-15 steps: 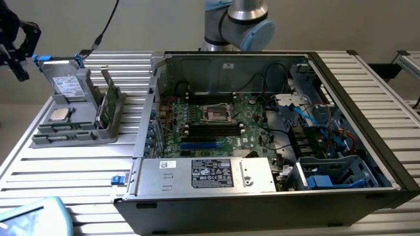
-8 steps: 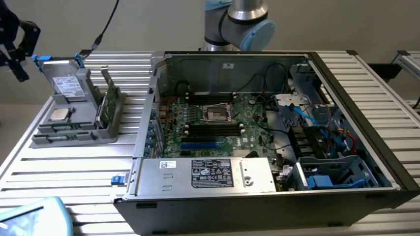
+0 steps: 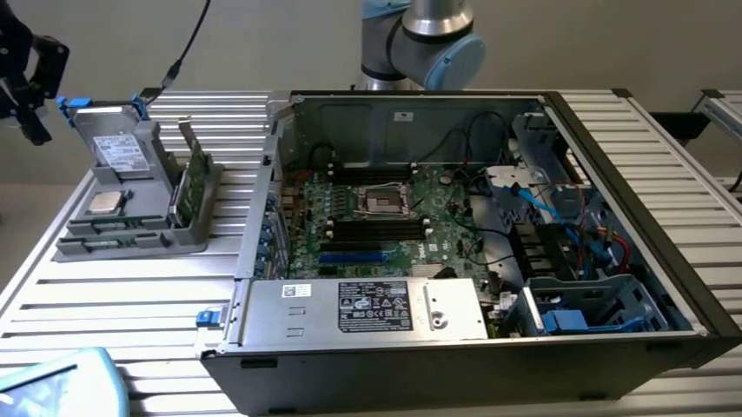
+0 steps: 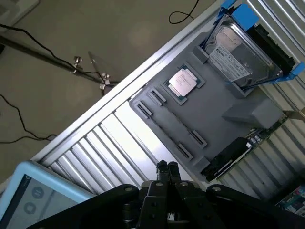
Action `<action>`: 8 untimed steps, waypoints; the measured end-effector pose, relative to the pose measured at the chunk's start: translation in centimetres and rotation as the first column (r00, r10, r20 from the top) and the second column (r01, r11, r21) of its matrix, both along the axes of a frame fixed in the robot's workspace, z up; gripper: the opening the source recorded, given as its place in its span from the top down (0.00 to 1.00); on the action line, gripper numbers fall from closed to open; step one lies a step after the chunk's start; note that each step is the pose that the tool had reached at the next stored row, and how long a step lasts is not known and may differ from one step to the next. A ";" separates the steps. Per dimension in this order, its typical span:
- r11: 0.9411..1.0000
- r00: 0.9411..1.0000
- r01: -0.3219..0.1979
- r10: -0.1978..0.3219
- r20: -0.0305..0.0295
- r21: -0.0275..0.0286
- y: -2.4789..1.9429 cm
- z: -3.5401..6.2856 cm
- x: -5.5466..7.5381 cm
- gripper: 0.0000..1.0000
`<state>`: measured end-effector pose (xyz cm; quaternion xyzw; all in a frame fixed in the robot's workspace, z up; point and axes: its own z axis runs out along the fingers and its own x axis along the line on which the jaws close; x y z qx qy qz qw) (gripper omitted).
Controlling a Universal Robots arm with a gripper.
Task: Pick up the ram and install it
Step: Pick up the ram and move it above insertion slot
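Observation:
My gripper [image 4: 167, 166] is shut, its two black fingertips pressed together with nothing between them. It hangs above the slatted table edge beside the grey parts tray [image 4: 214, 109]; in the exterior view the gripper [image 3: 35, 130] is at the far left, above and beside the tray [image 3: 128, 243]. The tray's long clip slots [image 4: 169, 129] hold thin ram sticks standing on edge. The open computer case [image 3: 464, 356] lies to the exterior view's right, with the motherboard [image 3: 394, 217] and its black memory slots [image 3: 374, 230] exposed.
On the tray stand a hard drive in a blue caddy [image 4: 243, 52], a silver processor chip [image 4: 183, 82] and an upright green expansion card [image 3: 197, 182]. A pale blue device [image 3: 52, 382] lies at the table's near left corner. The arm's base [image 3: 418, 43] rises behind the case.

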<state>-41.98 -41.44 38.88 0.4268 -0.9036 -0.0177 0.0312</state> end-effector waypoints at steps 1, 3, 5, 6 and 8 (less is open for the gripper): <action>1.000 1.000 -0.014 0.014 0.000 0.000 0.00 0.00 0.0 0.89; 0.999 0.999 -0.040 0.040 0.000 0.000 0.00 0.00 0.0 0.89; 0.997 0.997 -0.073 0.073 0.000 0.000 0.00 0.00 0.0 0.89; 0.996 0.996 -0.091 0.091 0.000 0.000 0.00 0.00 0.0 0.89; 0.992 0.992 -0.127 0.127 0.000 0.000 0.00 0.00 0.0 0.89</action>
